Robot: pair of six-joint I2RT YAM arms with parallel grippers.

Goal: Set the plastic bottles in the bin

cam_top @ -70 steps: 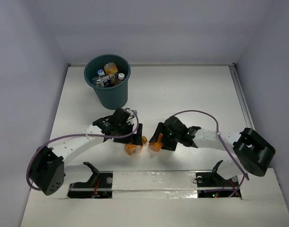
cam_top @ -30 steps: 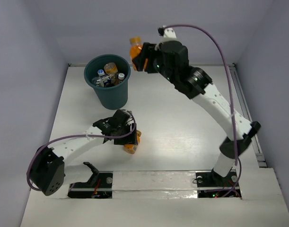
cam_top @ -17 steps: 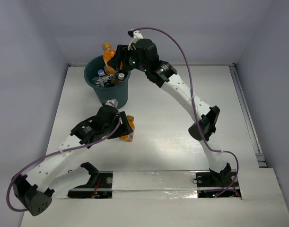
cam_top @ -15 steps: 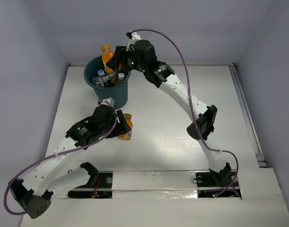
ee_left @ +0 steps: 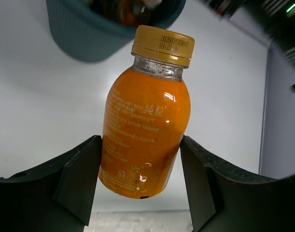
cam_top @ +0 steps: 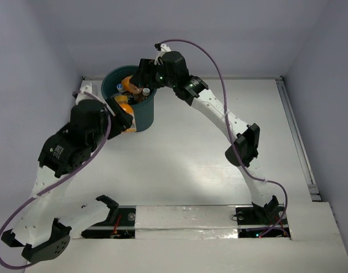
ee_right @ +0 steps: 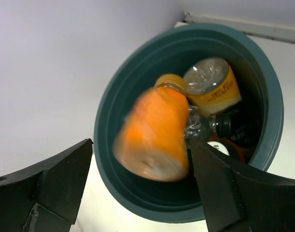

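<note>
The right claw [ee_right: 142, 183] hangs over the teal bin [ee_right: 101, 121] with its fingers spread wide. The blurred orange bottle [ee_right: 154, 133] between them touches neither finger, and the smear suggests it is loose and dropping onto the other bottles [ee_right: 210, 87] inside, though that is uncertain. The left claw [ee_left: 140, 181] pinches the yellow-capped orange bottle [ee_left: 145, 130] by its body, above the counter [cam_top: 208, 142] just beside the bin's wall. Next, the left arm likely needs to clear the rim and open.

Bright, even, soft light with faint glare on the table [cam_top: 191, 170]. Right wrist: the orange bottle [ee_right: 154, 133] is motion-smeared. Left wrist: the capped orange bottle [ee_left: 145, 116] is sharp with small highlights, the bin [ee_left: 89, 38] behind it out of focus.
</note>
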